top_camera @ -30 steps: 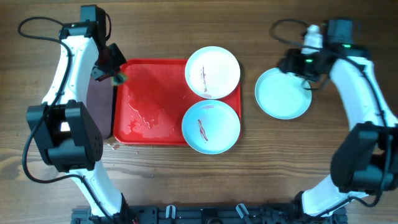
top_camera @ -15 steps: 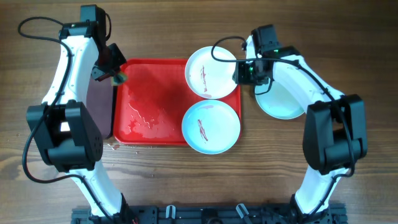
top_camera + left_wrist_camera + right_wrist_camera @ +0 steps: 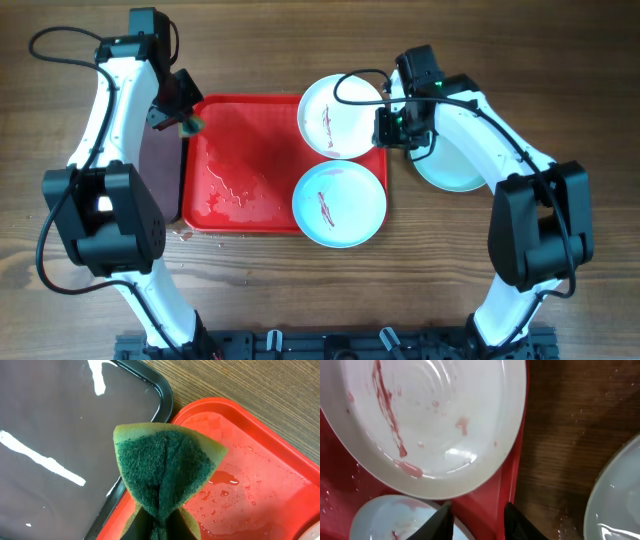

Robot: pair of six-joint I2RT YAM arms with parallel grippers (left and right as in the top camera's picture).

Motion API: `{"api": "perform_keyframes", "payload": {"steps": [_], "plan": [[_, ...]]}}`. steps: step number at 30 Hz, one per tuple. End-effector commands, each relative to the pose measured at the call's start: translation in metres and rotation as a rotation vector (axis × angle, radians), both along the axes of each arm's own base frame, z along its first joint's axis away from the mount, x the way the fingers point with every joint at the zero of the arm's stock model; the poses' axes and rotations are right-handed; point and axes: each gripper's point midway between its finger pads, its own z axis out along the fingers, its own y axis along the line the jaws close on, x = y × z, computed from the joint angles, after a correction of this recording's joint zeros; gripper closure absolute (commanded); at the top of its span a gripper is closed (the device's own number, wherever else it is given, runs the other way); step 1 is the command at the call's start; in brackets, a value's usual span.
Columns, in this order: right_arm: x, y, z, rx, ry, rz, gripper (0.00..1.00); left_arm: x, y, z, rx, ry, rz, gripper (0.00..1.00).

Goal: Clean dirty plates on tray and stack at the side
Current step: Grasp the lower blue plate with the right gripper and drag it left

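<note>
Right gripper [image 3: 477,512] stands spread, apparently just clear of the white plate [image 3: 430,415]

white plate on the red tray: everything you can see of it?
The white plate is round, shallow and glossy, with faint concentric rings at its centre. It is dirty: one long dark red streak plus small smears and spots. It lies flat at the tray's far right corner, overhanging the far rim. The blue plate is close beside it; contact unclear. The right gripper is open by its edge, seemingly not touching.
</note>
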Motion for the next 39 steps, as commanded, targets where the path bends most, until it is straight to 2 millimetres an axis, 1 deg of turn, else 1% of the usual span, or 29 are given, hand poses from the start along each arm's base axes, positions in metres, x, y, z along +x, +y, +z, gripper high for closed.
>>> {"api": "perform_keyframes", "payload": {"steps": [1, 3, 8, 12, 14, 16, 19, 23, 26, 30, 32, 34, 36, 39], "plan": [[0.010, 0.001, 0.010, 0.013, -0.020, -0.145, 0.68, 0.001, -0.002, 0.004, -0.006, -0.016, 0.007, 0.96], [0.010, -0.004, 0.007, -0.026, -0.014, -0.216, 0.70, 0.001, -0.002, 0.004, -0.006, -0.015, 0.007, 0.96], [0.001, -0.006, -0.003, -0.104, -0.006, -0.277, 0.71, 0.001, -0.002, 0.004, -0.006, -0.016, 0.007, 0.96], [-0.001, -0.001, -0.005, -0.130, -0.021, -0.269, 0.71, 0.001, -0.002, 0.004, -0.006, -0.016, 0.006, 0.96], [-0.008, 0.000, -0.007, -0.145, 0.004, -0.255, 0.71, 0.000, -0.002, 0.004, -0.006, -0.014, 0.006, 0.96], [-0.023, 0.000, -0.010, -0.152, 0.057, -0.198, 0.71, 0.000, -0.002, 0.003, -0.006, -0.011, 0.007, 0.96], [-0.046, 0.008, -0.011, -0.121, 0.134, -0.042, 0.71, 0.000, -0.002, 0.003, -0.006, -0.012, 0.007, 0.96], [-0.062, 0.014, -0.010, -0.090, 0.166, 0.113, 0.71, 0.000, -0.002, 0.003, -0.006, -0.012, 0.007, 0.96], [-0.064, 0.014, -0.010, -0.092, 0.154, 0.183, 0.70, 0.000, -0.002, 0.003, -0.006, -0.012, 0.007, 0.96], [-0.063, 0.012, -0.013, -0.109, 0.140, 0.211, 0.69, 0.000, -0.002, 0.003, -0.006, -0.012, 0.007, 0.96], [-0.065, 0.010, -0.018, -0.117, 0.136, 0.228, 0.69, 0.000, -0.002, 0.003, -0.006, -0.012, 0.007, 0.96], [-0.067, 0.009, -0.027, -0.117, 0.129, 0.243, 0.64, 0.000, -0.002, 0.003, -0.006, -0.012, 0.007, 0.96], [-0.071, 0.008, -0.037, -0.115, 0.120, 0.273, 0.64, 0.000, -0.002, 0.003, -0.006, -0.012, 0.007, 0.96], [-0.076, 0.007, -0.042, -0.115, 0.123, 0.298, 0.65, 0.000, -0.002, 0.003, -0.006, -0.012, 0.007, 0.96]]}}
